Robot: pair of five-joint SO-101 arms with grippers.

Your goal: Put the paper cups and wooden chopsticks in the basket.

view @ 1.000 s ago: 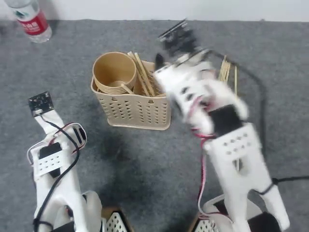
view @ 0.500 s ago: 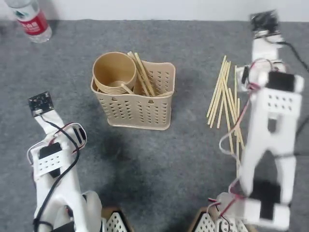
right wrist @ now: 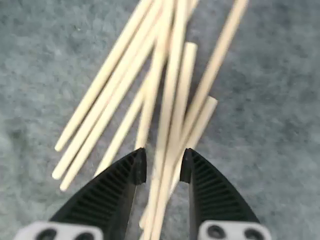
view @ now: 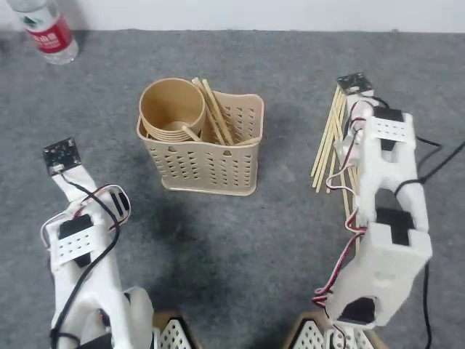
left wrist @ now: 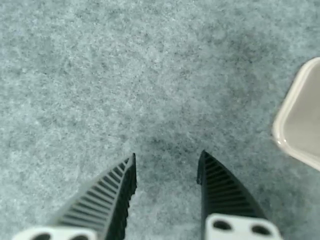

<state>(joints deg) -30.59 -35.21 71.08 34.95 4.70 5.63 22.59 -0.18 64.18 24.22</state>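
Observation:
A beige perforated basket [view: 211, 163] stands mid-table with a stack of brown paper cups [view: 172, 109] in its left half and a few wooden chopsticks [view: 216, 109] leaning beside them. Several loose chopsticks [view: 328, 142] lie on the grey carpet to the right. My right arm [view: 385, 160] is bent down over that pile. In the right wrist view my right gripper [right wrist: 161, 165] is open, its black fingers straddling two or three of the loose chopsticks [right wrist: 170, 100]. My left gripper [left wrist: 166, 172] is open above bare carpet, with the basket's corner [left wrist: 300, 120] off to one side.
A plastic water bottle [view: 45, 29] stands at the far left corner. Two perforated beige pieces [view: 174, 334] show at the near edge by the arm bases. Grey carpet [view: 240, 240] stretches between the two arms in front of the basket.
My right arm has swung from above the basket out to the right, then pulled back and down over the loose chopsticks. The left arm has kept still.

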